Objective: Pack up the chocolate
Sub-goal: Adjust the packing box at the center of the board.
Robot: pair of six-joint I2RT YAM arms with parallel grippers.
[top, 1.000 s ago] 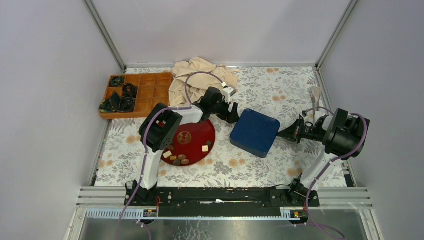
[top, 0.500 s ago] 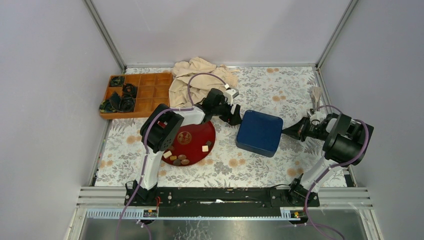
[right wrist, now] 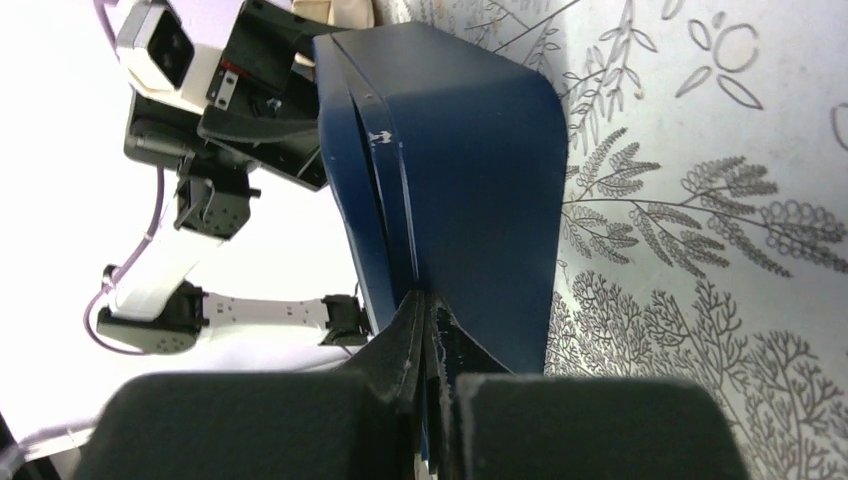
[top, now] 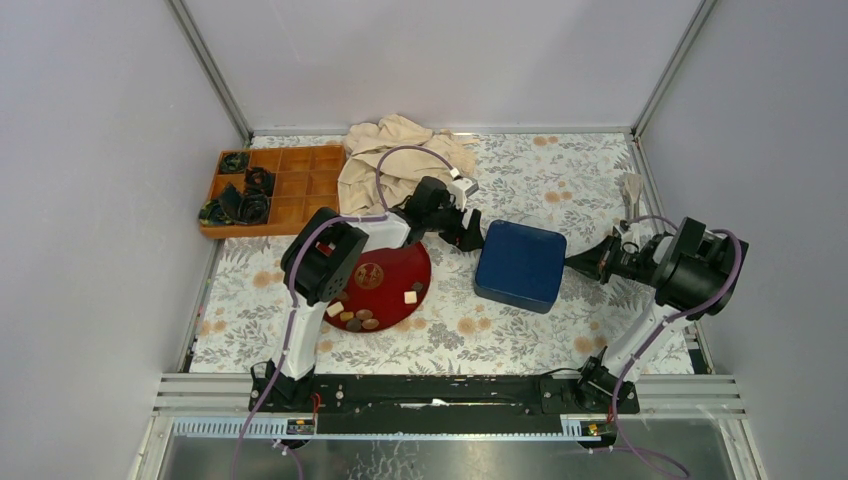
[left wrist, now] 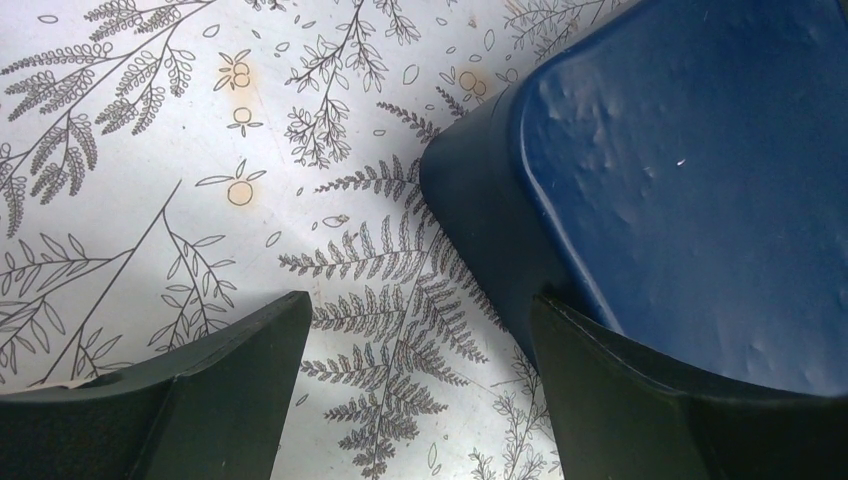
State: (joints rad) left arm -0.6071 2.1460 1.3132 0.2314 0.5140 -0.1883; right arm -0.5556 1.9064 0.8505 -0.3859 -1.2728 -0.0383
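Note:
The chocolate (top: 357,318), several small brown and cream pieces, lies on the near part of a round red plate (top: 392,262). Right of the plate sits a shut blue box (top: 520,265). My left gripper (top: 470,234) stands open at the box's far-left corner. In the left wrist view its (left wrist: 420,300) right finger touches that corner (left wrist: 480,200), and only tablecloth lies between the fingers. My right gripper (top: 573,263) is shut. Its tips (right wrist: 425,302) press on the seam under the lid (right wrist: 385,180) on the box's right side. A thin blue sliver shows between the fingers.
An orange compartment tray (top: 300,190) with dark items stands at the far left. A crumpled beige cloth (top: 385,150) lies at the back, behind the left arm. Grey walls close in the flowered table on three sides.
The blue box has shifted a little to the right and turned slightly. My left gripper followed it rightwards, and my right gripper drew back to the right, still shut.

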